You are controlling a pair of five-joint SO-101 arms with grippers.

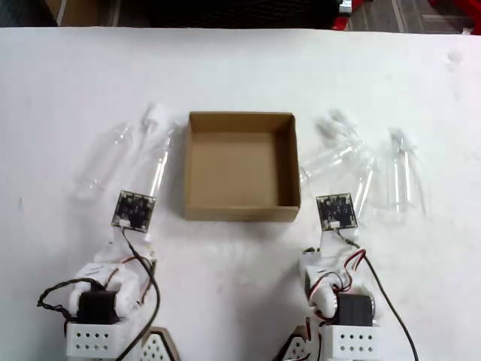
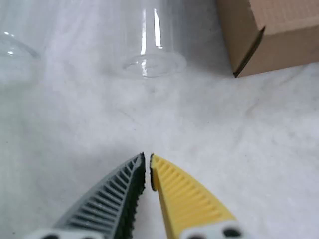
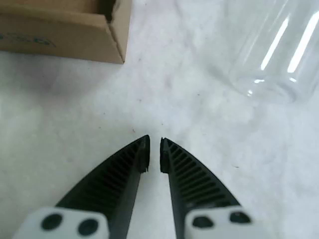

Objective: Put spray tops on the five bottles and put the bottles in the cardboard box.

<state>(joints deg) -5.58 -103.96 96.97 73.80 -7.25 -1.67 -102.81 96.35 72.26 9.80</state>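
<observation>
Inside the cardboard box [image 1: 240, 204]: nothing yet. Your bottles [image 1: 105, 159] lie either side, all left to pack. Left gripper [image 2: 147, 160] and right gripper [image 3: 154, 145] pressed nearly together, empty.

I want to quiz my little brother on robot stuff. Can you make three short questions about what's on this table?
1. True or false: a bottle is already inside the cardboard box.
2. The left gripper has a grey finger and one that is: A red, B yellow, C blue.
3. Fill in: ___ clear bottles lie on the left gripper's side of the box.
Key: 1 false; 2 B; 3 two.
</observation>
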